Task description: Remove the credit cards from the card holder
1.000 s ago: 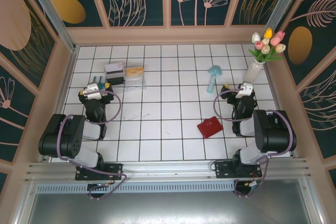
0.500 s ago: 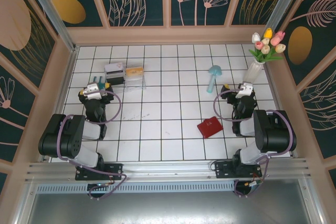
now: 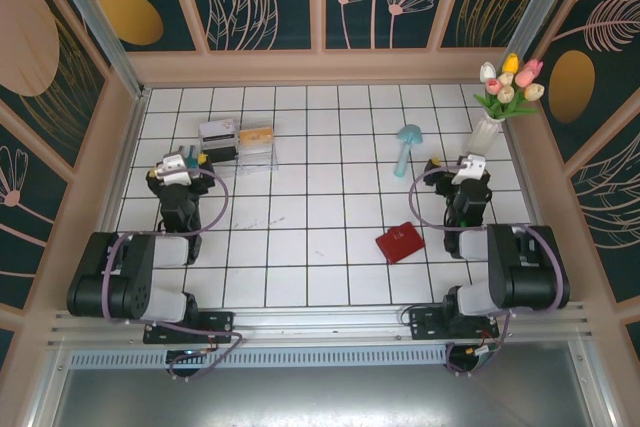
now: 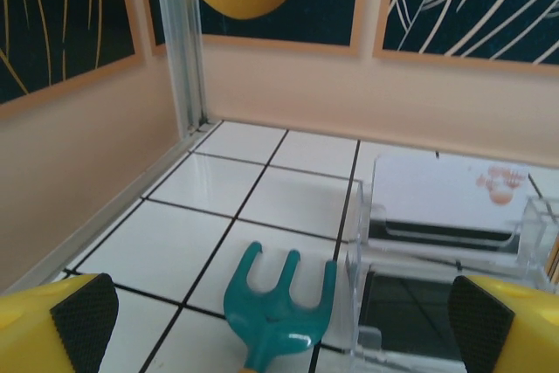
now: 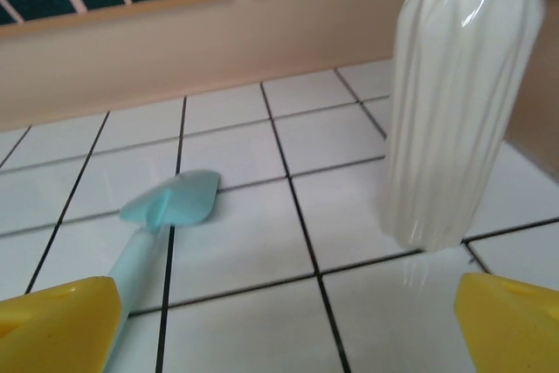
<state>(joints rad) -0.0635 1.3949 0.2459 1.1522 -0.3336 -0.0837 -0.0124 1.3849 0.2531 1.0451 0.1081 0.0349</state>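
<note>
red card holder (image 3: 400, 243) closed, lying untouched

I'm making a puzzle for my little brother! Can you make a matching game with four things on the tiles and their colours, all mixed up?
Things:
1. card holder
2. vase
3. toy fork
4. toy shovel

Colours:
A. white
B. pale blue
C. red
D. dark teal

Pairs: 1-C, 2-A, 3-D, 4-B.
</note>
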